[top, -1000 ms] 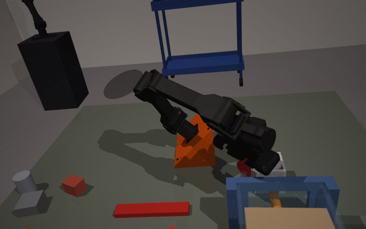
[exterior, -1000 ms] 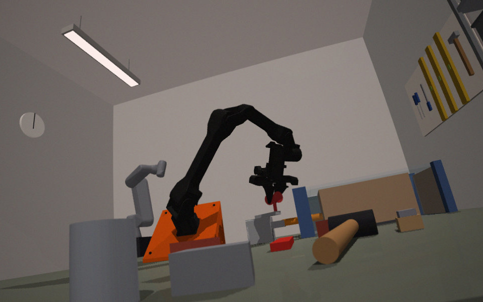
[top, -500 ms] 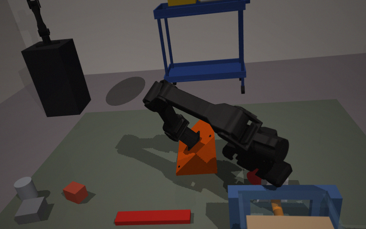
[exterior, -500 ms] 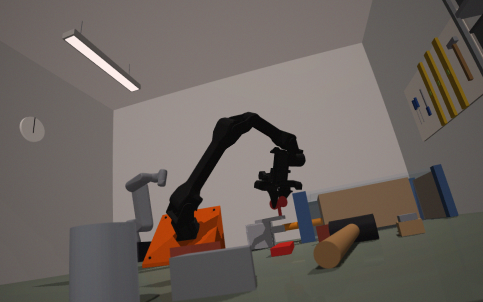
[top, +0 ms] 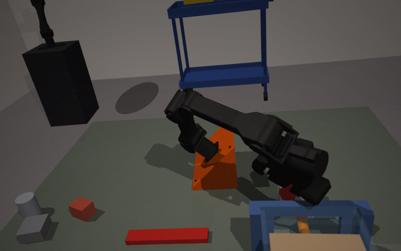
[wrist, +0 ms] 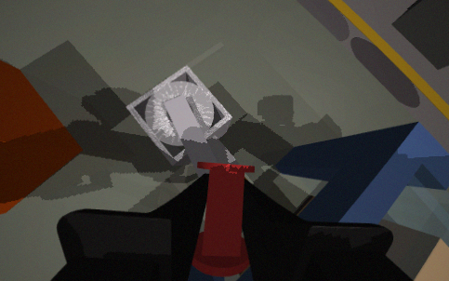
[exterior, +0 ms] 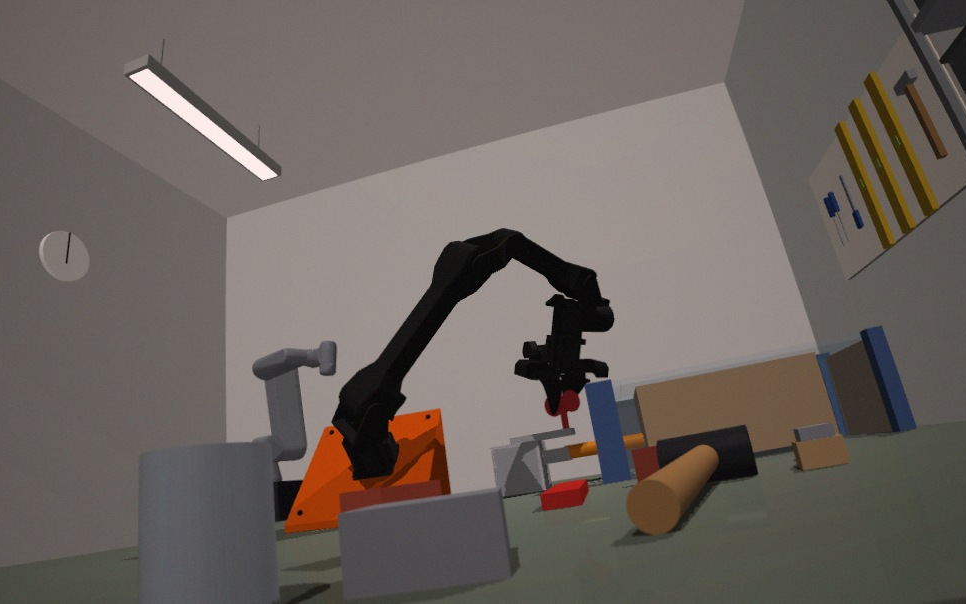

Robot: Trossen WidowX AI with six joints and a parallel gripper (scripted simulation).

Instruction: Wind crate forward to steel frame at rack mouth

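Crate (top: 317, 241) (exterior: 723, 401) (wrist: 440, 267), a plain tan block with crisp edges, lies inside the blue-framed cubby (top: 255, 230) (exterior: 607, 431) (wrist: 375, 195); its front seems to stop short of the frame, though the dim light and cropped top view make that hard to judge. An orange strap (top: 302, 224) (exterior: 625, 444) runs from the cubby toward the winch (exterior: 518, 468) (wrist: 158, 116), a pale square housing around a finely ribbed disc. The handle's grey crank lies across the winch top, and its smooth red grip (top: 286, 193) (exterior: 562, 403) (wrist: 224, 209) (flanged like a spool) is pinched upright between the fingers of the gripper (top: 292, 190) (exterior: 565, 393) (wrist: 222, 180).

On the matt green bench top (top: 118, 187) (exterior: 809, 540) (wrist: 254, 37) lie a glossy red bar (top: 167, 235) (exterior: 564, 495), a grey block (top: 34, 227) (exterior: 427, 543) just beside a grey cylinder (top: 28, 204) (exterior: 205, 517), and a tan dowel (exterior: 670, 487) near a black cylinder (exterior: 719, 450). Farther back, the black arm rises from a bright orange wedge (top: 217, 177) (exterior: 322, 480) (wrist: 21, 116).

Beyond the bench stand a blue cart (top: 223, 84) and a black pedestal (top: 62, 84); a round clock (exterior: 55, 255) hangs on the drab grey wall, with a lit strip lamp (exterior: 202, 123) overhead.
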